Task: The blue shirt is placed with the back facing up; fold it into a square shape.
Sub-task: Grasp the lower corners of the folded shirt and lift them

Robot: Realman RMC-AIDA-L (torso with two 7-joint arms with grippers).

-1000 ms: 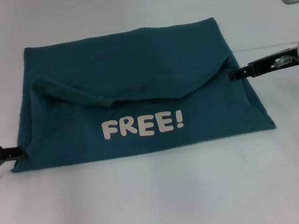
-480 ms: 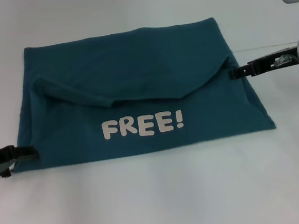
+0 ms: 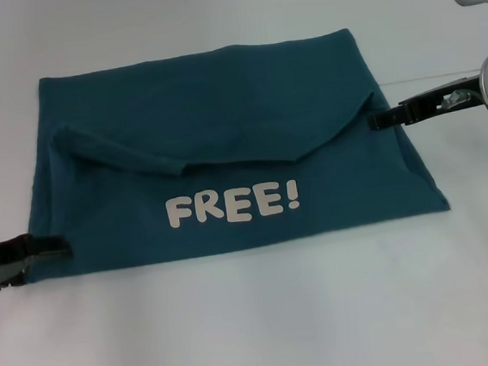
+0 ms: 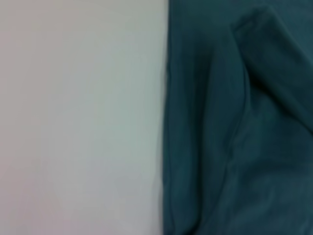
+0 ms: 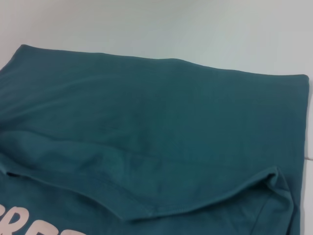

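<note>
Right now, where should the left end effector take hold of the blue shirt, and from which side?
At the near-left corner of the blue shirt, coming in low from the robot's left. The shirt lies flat, so only its edges offer a pinch, and the left end effector already sits there.

shirt (image 3: 224, 159) on table (image 3: 257, 320) | left gripper (image 3: 60, 246) near-left corner | right gripper (image 3: 375, 122) right edge

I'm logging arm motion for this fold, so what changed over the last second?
The left end effector slid inward from beyond the blue shirt's near left corner until its tip lies over that corner's edge. The right end effector crept slightly inward at the right edge, beside the folded flap's tip. The shirt itself, lettering up, did not visibly move, and no grasp is visible yet.
</note>
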